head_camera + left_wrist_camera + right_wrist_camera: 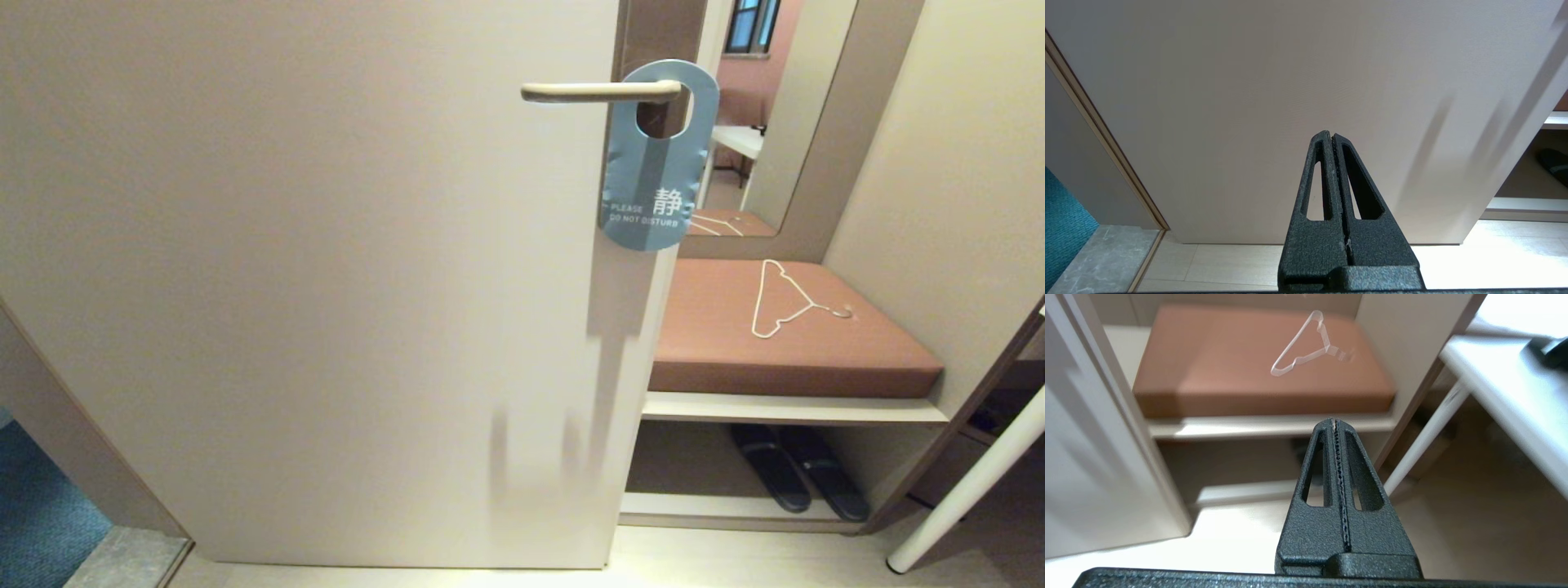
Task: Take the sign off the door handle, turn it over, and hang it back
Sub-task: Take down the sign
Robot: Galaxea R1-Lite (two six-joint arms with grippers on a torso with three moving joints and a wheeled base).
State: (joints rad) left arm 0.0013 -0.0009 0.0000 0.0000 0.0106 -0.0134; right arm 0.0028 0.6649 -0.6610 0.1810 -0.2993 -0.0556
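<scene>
Nothing done yet — the sign [658, 167] hangs on the door handle [600, 91], blue "DO NOT DISTURB" face out, near the door's [310, 269] edge. Lift-off, flip and rehang all remain, as I read it.

Only the head view shows sign and handle; no arm appears there. Left end effector [1333, 136] shows only in the left wrist view — fingers pressed together, empty, facing the lower door. Right end effector [1336, 422] — likewise clamped on nothing — faces the brown cushion [1241, 363] with the wire hanger [1306, 345] and a white table's [1511, 392] leg.
</scene>
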